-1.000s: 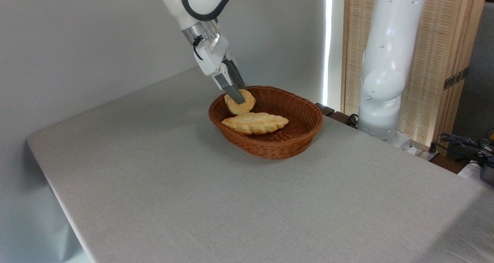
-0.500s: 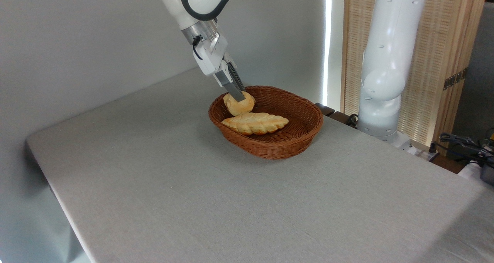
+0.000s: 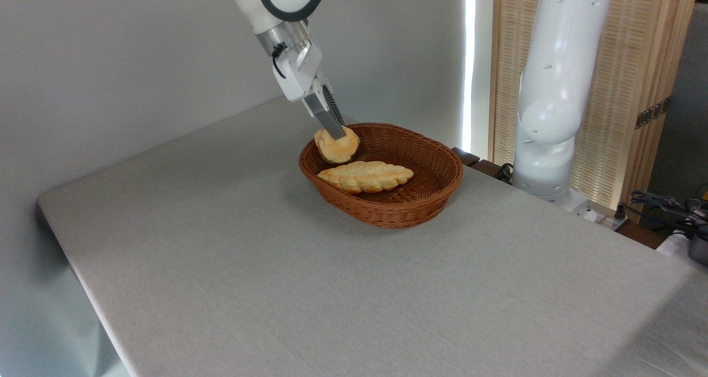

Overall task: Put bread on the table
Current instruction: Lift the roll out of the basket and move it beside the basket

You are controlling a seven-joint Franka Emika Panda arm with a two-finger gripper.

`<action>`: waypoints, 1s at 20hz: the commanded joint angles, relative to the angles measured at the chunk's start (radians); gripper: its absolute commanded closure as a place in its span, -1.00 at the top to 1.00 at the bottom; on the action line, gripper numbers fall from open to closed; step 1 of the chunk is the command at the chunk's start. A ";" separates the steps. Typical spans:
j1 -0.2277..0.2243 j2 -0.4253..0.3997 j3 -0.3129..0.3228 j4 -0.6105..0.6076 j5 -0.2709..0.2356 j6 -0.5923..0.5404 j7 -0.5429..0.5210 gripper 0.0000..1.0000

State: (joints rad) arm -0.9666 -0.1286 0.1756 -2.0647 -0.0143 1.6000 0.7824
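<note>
The bread (image 3: 336, 148), a small round golden bun, hangs over the far left rim of the brown wicker basket (image 3: 412, 211). My gripper (image 3: 337, 131) is shut on it from above, fingers slanting down to the right, and the bun looks lifted off the basket floor. The table (image 3: 232, 266), covered in light grey-beige cloth, spreads out to the left and front of the basket.
A long braided loaf (image 3: 365, 176) lies inside the basket below and to the right of the bun. The arm's white base column (image 3: 550, 100) rises at the back right. Cables and gear (image 3: 672, 211) sit at the far right edge.
The gripper has risen and shifted a little left with the bun, which now sits higher against the basket's far left rim.
</note>
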 commanded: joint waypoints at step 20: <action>0.249 0.124 0.134 0.167 -0.065 0.216 -0.153 -0.61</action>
State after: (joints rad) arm -0.7150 -0.0511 0.2976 -1.9229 -0.0223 1.7994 0.6623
